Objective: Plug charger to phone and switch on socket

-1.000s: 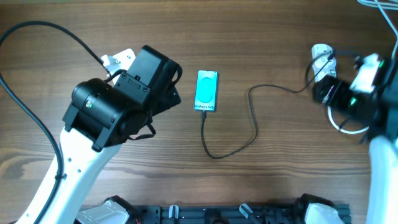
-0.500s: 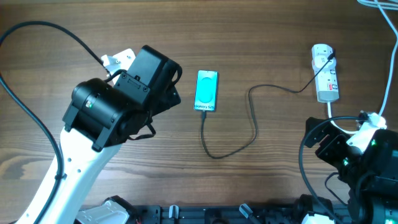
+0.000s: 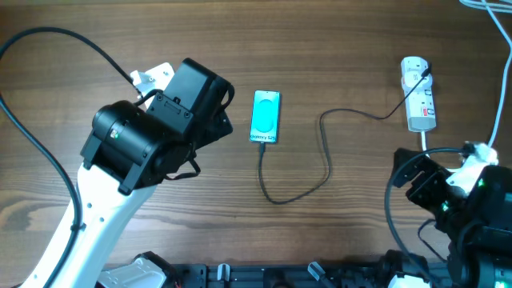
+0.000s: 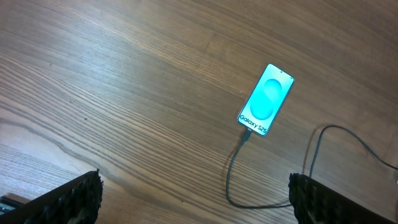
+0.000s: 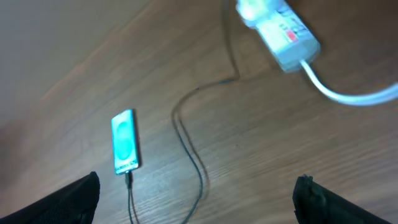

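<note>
A: What is different from one second before?

B: The right arm. It was far right, over the socket (image 3: 419, 102). Half a second ago it was already drawn back to the near right corner, and since then it has almost not moved. The right gripper (image 5: 199, 199) is released, its fingers wide apart, and it holds nothing.

A: And the left one?

B: The left gripper (image 4: 193, 202) has stayed where it was. It hangs spread wide above the table (image 3: 360, 48), left of the phone (image 3: 266, 117), and it is also empty.

A: What does this mean for the task?

B: Probably the work at the socket is finished. The charger (image 3: 326, 156) makes a loop near the middle, and its end touches the near edge of the phone. The phone lies in the centre with a lit screen. Further away, at the far right, the socket is now uncovered.

A: Do the views show the same?

B: Not fully. The left wrist view shows the connector meeting the phone, but no socket. The right wrist view shows the socket with a red mark and its white cord (image 5: 348, 93), but blurred, so one cannot tell if the switch is on. The overhead view does not show the fingers clearly.
</note>
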Robot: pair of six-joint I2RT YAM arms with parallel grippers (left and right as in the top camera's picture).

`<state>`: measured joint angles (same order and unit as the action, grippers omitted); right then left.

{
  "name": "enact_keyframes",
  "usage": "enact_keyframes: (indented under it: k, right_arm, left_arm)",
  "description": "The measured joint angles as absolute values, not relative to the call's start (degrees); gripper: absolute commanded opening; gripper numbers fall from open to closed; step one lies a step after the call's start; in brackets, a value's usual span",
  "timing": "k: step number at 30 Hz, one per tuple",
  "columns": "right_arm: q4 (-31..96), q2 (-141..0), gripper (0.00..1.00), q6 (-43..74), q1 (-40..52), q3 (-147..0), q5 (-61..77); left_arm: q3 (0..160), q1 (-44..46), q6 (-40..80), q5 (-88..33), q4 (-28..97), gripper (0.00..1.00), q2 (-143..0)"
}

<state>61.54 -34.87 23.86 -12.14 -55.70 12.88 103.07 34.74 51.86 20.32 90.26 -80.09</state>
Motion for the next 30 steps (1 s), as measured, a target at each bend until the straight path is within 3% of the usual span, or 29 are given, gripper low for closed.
enact_keyframes:
  k: [9,16,30]
  right_arm:
    - [47.72,-26.72,1.00,5.41,-8.51,-47.48,24.53]
    - [26.00,-10.68,1.00,2.55,-1.28,-29.15,27.05]
    - [3.29,-1.34,1.00,-3.07,-0.51,-9.61,26.57]
  left_arm:
    - [103.07,34.74,51.86,20.32,90.24,1.00,-80.09]
    - [103.07,34.74,51.86,20.32,90.24,1.00,-80.09]
    - [103.07,34.74,51.86,20.32,90.24,1.00,-80.09]
